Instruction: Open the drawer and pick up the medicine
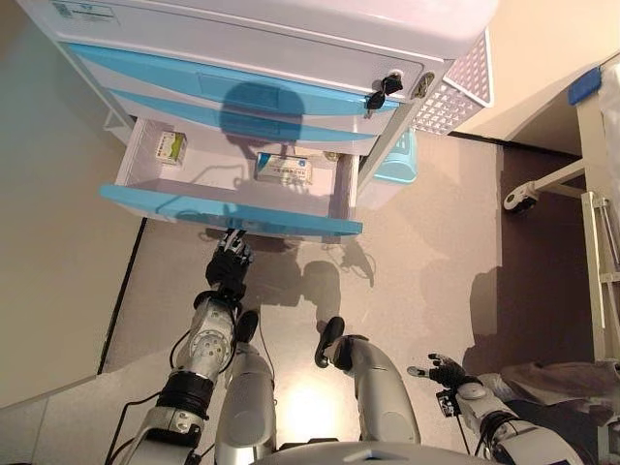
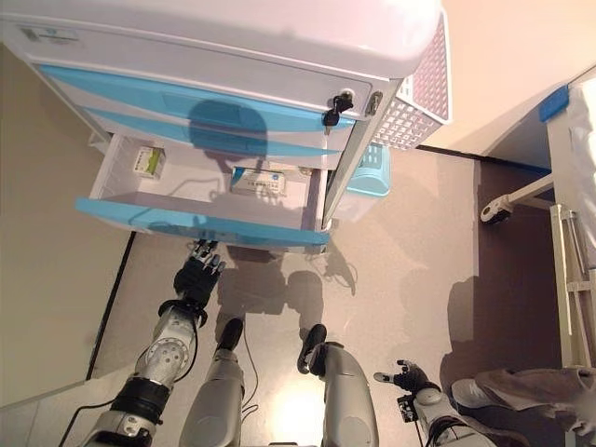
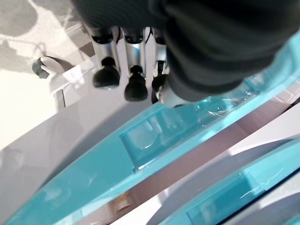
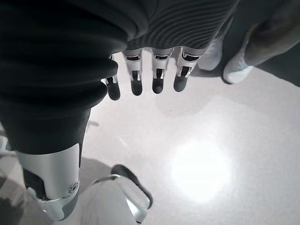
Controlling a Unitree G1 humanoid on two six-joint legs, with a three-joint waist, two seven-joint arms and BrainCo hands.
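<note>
The cabinet's lowest blue-fronted drawer [image 1: 232,208] stands pulled out. Inside it lie a white and blue medicine box [image 1: 284,168] near the middle and a green and white box [image 1: 170,146] at the back left corner. My left hand [image 1: 230,266] hangs just below and in front of the drawer's blue front [image 3: 154,154], fingers [image 3: 136,86] closed on its lower edge. My right hand [image 1: 446,371] is low at the right side, away from the cabinet, its fingers [image 4: 157,79] straight over the bare floor.
Two shut blue drawers sit above the open one, with keys [image 1: 383,89] in a lock at the upper right. A white perforated basket [image 1: 455,92] and a teal bin [image 1: 397,160] hang on the cabinet's right side. A bed frame with a caster [image 1: 520,199] stands right. A person's shoe [image 4: 234,65] is nearby.
</note>
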